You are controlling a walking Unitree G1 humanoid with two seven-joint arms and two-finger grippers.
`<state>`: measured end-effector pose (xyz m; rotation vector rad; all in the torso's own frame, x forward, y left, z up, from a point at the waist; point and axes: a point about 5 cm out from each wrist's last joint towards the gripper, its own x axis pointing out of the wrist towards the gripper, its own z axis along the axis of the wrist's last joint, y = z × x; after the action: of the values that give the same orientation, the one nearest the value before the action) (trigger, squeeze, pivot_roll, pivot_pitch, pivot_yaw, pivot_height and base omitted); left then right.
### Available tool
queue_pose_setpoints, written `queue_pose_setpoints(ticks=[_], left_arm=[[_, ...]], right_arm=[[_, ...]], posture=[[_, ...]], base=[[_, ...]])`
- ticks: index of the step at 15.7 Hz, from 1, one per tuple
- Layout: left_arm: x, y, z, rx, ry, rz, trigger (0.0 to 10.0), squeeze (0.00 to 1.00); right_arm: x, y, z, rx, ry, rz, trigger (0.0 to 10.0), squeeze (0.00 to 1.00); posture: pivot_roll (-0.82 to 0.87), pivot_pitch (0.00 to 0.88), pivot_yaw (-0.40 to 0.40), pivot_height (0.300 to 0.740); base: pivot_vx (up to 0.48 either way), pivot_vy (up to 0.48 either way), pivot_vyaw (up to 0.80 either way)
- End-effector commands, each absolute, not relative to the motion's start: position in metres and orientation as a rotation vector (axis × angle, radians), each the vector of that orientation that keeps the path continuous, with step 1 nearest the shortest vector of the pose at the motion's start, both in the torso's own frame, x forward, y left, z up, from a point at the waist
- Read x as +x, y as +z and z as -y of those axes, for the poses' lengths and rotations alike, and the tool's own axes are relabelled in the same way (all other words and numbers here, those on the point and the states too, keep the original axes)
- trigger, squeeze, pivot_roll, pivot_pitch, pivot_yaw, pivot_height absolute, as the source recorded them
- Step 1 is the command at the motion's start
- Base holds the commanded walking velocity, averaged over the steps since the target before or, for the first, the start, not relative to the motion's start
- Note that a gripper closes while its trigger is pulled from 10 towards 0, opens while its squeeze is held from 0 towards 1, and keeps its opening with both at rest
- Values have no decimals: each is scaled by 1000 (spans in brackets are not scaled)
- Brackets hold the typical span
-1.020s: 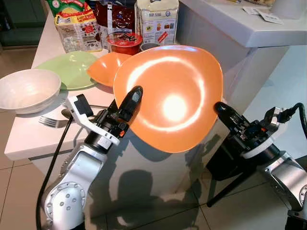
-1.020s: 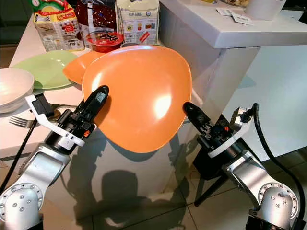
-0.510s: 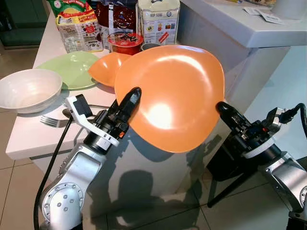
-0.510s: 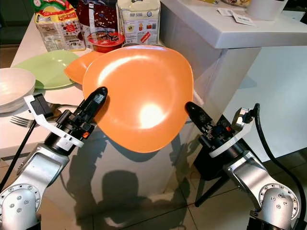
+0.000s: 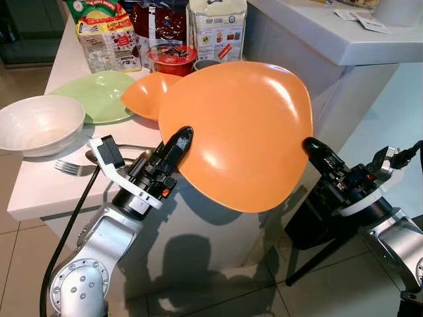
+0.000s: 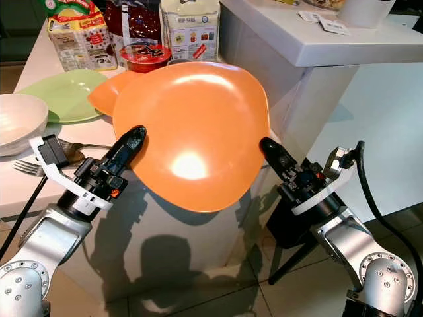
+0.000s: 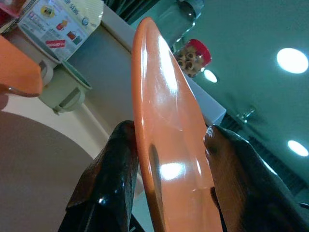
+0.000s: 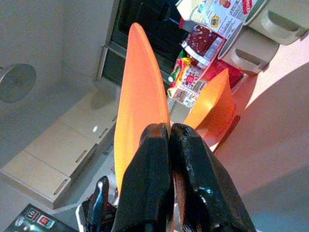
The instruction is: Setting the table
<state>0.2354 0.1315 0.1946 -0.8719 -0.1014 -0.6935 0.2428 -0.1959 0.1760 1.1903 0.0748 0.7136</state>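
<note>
Both arms reach forward and up, left gripper (image 5: pixel 180 137) and right gripper (image 5: pixel 312 148) with jaws pinching opposite rims.

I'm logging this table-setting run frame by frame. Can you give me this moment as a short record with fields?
held item: large orange plate, tilted, off the counter
left gripper: fingers clamp the plate's left rim
right gripper: shut on its right rim
counter: small orange plate, green plate, white bowl, fork
behind: food packets, red tub

light: bright, overhead | glare: orange plate (image 5: pixel 238 132) | shadows: dark on floor (image 5: pixel 198 264) | focus: sharp, wrist views soft
</note>
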Motion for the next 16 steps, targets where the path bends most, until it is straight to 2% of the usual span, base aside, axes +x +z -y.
queue_pose_setpoints(ticks=[1, 10, 11, 12, 13, 14, 16], left_arm=[[231, 202, -122, -871, -784, 106, 0, 0], [231, 202, -126, -865, -789, 104, 0, 0], [232, 202, -128, -861, -781, 108, 0, 0], [233, 203, -129, -859, -774, 114, 0, 0], [234, 203, -130, -857, -766, 121, 0, 0], [234, 204, -131, -857, -761, 125, 0, 0], [238, 204, -135, -861, -734, 143, 0, 0]], right_arm=[[245, 186, 193, 1183, 754, -46, 0, 0], [248, 186, 193, 1174, 750, -46, 0, 0], [249, 184, 194, 1161, 732, -50, 0, 341], [250, 182, 194, 1145, 710, -59, 0, 847], [250, 182, 194, 1136, 707, -63, 9686, 1000], [251, 181, 194, 1136, 708, -63, 10000, 1000], [251, 181, 194, 1139, 713, -58, 10000, 1000]], posture=[[-42, 0, -49, 740], [-38, 0, -44, 740], [-36, 0, -44, 740], [-36, 0, -44, 740], [-36, 0, -44, 740], [-35, 0, -42, 740], [-37, 0, -39, 740]], base=[[0, 0, 0], [0, 0, 0], [0, 0, 0], [0, 0, 0], [0, 0, 0], [0, 0, 0], [0, 0, 0]])
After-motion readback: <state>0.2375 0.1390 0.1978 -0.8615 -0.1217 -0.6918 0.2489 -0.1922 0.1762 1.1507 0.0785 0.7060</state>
